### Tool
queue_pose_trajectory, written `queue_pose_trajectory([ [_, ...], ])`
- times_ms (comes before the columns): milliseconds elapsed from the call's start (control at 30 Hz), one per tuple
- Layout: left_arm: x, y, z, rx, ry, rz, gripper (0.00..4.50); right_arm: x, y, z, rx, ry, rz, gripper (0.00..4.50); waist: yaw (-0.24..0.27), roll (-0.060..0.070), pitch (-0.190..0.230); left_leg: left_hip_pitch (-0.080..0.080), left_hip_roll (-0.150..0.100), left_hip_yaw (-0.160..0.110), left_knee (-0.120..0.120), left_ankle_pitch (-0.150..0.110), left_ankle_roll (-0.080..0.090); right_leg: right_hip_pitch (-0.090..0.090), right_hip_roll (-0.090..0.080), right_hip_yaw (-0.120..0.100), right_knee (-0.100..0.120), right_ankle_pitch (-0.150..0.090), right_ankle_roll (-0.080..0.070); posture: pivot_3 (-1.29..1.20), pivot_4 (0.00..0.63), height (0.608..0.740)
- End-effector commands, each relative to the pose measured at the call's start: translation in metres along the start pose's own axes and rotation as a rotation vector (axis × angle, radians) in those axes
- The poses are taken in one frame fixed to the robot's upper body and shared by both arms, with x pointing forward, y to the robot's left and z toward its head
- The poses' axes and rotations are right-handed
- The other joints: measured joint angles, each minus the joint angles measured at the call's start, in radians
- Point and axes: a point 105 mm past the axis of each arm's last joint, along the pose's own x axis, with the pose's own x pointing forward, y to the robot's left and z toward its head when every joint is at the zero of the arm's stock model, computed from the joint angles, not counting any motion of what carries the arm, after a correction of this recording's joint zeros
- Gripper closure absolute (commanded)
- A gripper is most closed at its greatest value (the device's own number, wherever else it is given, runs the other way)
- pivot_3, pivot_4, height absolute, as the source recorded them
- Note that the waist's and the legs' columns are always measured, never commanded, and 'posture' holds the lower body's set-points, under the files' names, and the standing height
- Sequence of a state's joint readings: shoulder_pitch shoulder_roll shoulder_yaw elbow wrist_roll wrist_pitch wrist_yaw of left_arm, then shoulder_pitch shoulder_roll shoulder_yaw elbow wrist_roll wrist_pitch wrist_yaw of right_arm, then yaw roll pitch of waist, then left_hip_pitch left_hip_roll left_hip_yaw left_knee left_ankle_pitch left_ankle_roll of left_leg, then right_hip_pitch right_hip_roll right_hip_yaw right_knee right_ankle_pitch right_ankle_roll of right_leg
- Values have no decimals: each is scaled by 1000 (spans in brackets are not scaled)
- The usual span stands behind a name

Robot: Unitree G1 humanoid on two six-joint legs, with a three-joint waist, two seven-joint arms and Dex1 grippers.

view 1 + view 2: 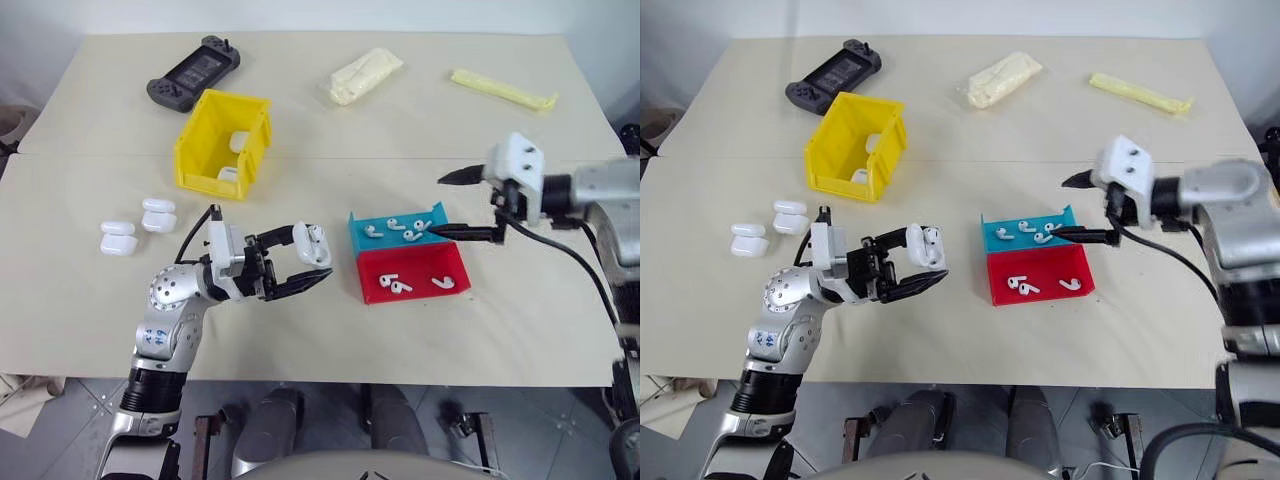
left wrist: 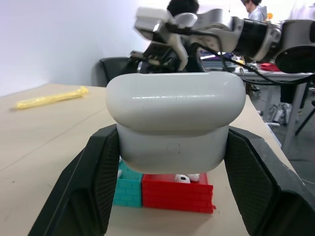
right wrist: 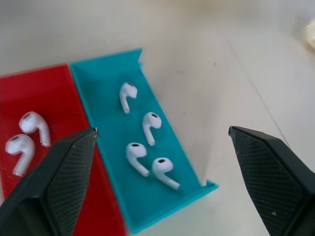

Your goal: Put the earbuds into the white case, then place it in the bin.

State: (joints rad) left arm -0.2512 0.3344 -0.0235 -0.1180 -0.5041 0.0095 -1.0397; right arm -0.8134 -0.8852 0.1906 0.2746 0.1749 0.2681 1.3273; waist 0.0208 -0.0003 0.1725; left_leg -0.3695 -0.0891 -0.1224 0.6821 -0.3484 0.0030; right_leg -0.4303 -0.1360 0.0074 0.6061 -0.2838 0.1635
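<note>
Gripping white case (image 1: 313, 245), left jaws shut | right jaws wide, empty | right wrist: six earbuds (image 3: 144, 142)

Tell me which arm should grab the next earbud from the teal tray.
Right. The right gripper hangs open over the teal tray with its earbuds; the left gripper is shut on the white case.

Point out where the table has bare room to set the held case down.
Bare table lies in front of the spare cases, and between the yellow bin and the teal tray. Crowded: the trays, with the right gripper over them.
</note>
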Motion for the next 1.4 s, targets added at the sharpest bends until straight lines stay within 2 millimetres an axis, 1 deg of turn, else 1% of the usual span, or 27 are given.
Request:
queue_pose_trajectory([
  [33, 6, -7, 7, 36, -29, -9, 1718, 8, -8, -5, -83, 113, 60, 47, 3, 0, 0, 0, 0, -1, 0, 0, 0, 0, 0, -1, 0, 0, 0, 0, 150, 740],
  [133, 7, -6, 7, 40, -40, 23, 1718, 18, -13, -9, -170, 212, 118, 47, 0, 0, 0, 0, 0, -1, 0, 0, 0, 0, 0, -1, 0, 0, 0, 0, 150, 740],
  [267, 6, -7, 6, 46, -42, 44, 1718, 30, -14, -10, -247, 261, 192, 47, -4, 0, 0, 0, 0, 0, 0, 0, 0, -1, 0, -1, 1, 0, 0, 0, 150, 740],
  [400, 6, -8, 6, 53, -40, 58, 1718, 39, -16, -13, -286, 297, 236, 47, -9, 0, 0, 0, 0, -1, 0, 0, 0, -1, 1, -1, 2, 0, 0, 0, 150, 740],
  [467, 5, -8, 7, 57, -40, 67, 1718, 41, -16, -17, -318, 328, 254, 436, -11, 0, 0, 0, 0, -1, 0, 0, 0, -1, 0, -1, 3, 0, 0, 0, 150, 740],
  [533, 4, -8, 7, 60, -39, 72, 1718, 41, -15, -22, -336, 365, 290, 948, -13, 0, 0, 0, 0, -1, 0, 0, 0, -1, 0, -1, 4, 0, 0, 0, 150, 740],
  [600, 4, -8, 7, 60, -38, 76, 1718, 41, -14, -24, -337, 386, 312, 1681, -16, 0, 0, 0, 0, -1, 0, 0, 0, -1, 0, -1, 4, 0, 0, 0, 150, 740],
  [667, 4, -8, 7, 61, -36, 78, 1718, 43, -14, -22, -341, 388, 325, 2289, -22, 0, 0, 0, 0, -1, 0, 0, 0, -1, 0, -1, 4, 0, 0, 0, 150, 740],
  [800, 4, -9, 7, 61, -36, 78, 1718, 49, -13, -21, -351, 396, 340, 2289, -27, 0, 0, 0, 1, -1, 0, 0, -1, -1, 1, -1, 4, 0, 0, 0, 150, 740],
  [1067, 5, -7, 7, 67, -39, 80, 1718, 51, -14, -24, -360, 415, 346, 2289, -26, 0, 0, 0, 1, -1, 0, 0, -1, -1, 2, -1, 5, 0, 0, 0, 150, 740],
  [1167, 5, -7, 7, 68, -40, 79, 1718, 52, -15, -24, -368, 420, 345, 2869, -26, 0, 0, 0, 1, -1, 0, 0, -1, -1, 2, -1, 5, 0, 0, 0, 150, 740],
  [1200, 5, -7, 7, 68, -40, 79, 1718, 53, -15, -23, -372, 418, 338, 3169, -26, 0, 0, 0, 1, -1, 0, 0, -1, -1, 2, -1, 5, 0, 0, 0, 150, 740],
  [1400, 4, -7, 6, 67, -37, 78, 1718, 55, -14, -24, -383, 416, 339, 3169, -26, 0, 0, 1, 2, -1, 0, 0, -1, -1, 2, -1, 5, 0, -1, 0, 150, 740],
])
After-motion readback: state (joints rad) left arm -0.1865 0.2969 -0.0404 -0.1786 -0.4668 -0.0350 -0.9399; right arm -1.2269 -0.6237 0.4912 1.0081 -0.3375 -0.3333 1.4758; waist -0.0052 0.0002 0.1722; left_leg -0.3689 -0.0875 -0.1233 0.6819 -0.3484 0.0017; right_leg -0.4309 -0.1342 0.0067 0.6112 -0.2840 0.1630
